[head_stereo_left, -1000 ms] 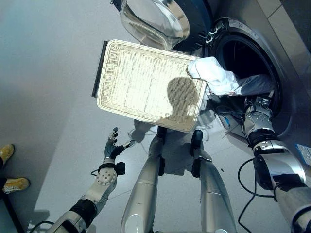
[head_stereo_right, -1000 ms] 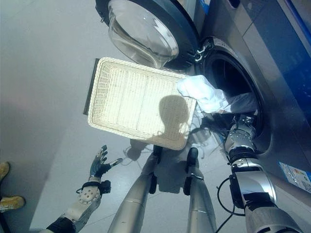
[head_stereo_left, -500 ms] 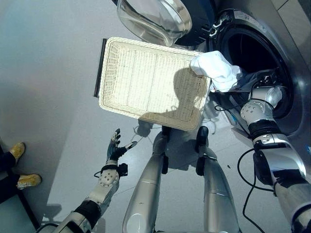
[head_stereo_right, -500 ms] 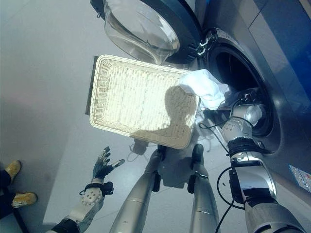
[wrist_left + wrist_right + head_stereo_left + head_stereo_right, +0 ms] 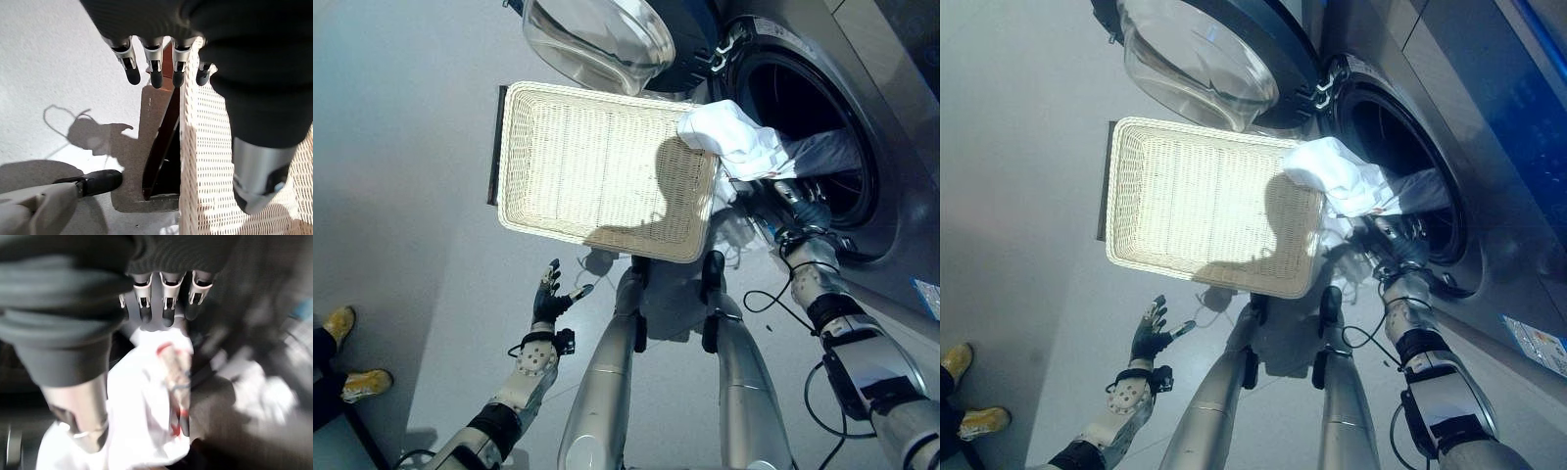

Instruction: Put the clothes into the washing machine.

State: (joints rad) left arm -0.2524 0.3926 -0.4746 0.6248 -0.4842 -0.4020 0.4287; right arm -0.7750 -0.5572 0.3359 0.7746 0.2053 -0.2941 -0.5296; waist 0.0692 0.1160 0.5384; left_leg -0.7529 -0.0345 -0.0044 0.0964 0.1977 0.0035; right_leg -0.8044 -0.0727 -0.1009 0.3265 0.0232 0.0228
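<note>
One garment, white cloth [image 5: 736, 145] — draped from the basket [image 5: 597, 171] rim over the lip of the washer [image 5: 862, 117] drum, half in. Right hand [image 5: 161, 308], which was deeper in the drum half a second ago, now sits back at the opening, fingers straight and relaxed above the cloth, grasping nothing. Left hand [image 5: 550, 299] — open, idle, held well above the floor. Judgement: cloth released but not fully loaded; another push likely needed
</note>
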